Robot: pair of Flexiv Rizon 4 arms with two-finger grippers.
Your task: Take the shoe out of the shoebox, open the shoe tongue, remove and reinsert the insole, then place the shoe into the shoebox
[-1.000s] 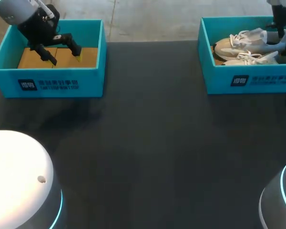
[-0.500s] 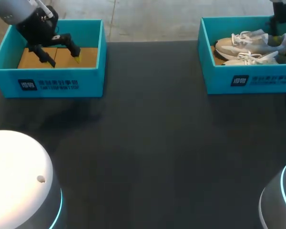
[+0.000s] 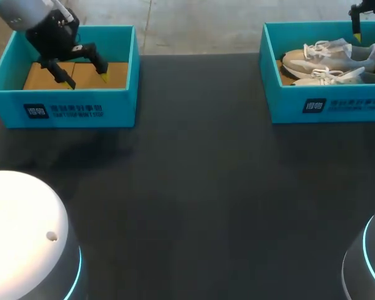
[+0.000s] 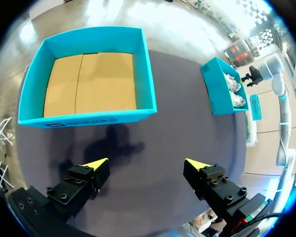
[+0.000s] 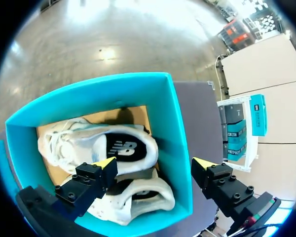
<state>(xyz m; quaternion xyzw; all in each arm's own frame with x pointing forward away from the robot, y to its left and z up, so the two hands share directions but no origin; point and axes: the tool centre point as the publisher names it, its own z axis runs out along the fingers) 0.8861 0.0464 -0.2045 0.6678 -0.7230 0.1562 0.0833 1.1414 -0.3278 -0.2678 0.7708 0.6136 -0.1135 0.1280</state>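
My left gripper (image 3: 87,79) hangs tilted at the table's far left, fingers apart, holding nothing. My right gripper (image 5: 154,164) hovers above the shoebox (image 3: 328,106) at the far right, fingers also spread wide and touching nothing. Both pale shoes (image 3: 330,57) lie inside the shoebox, side by side, filling most of it. Edges: the shoebox and the left box (image 3: 69,109) sit near the far edge of the table (image 3: 200,175), well apart, with a wide stretch of black tabletop between them and in front. The head view catches only one finger (image 3: 355,26) of the right gripper. The right wrist view shows both, one over the shoes' openings, the other out past the shoebox's side wall, the wall beneath the gap. The head view sets my left gripper against the left box's brown cardboard floor. The left wrist view puts that box ahead of the fingers, dark table under the tips, the shoebox well off to one side.
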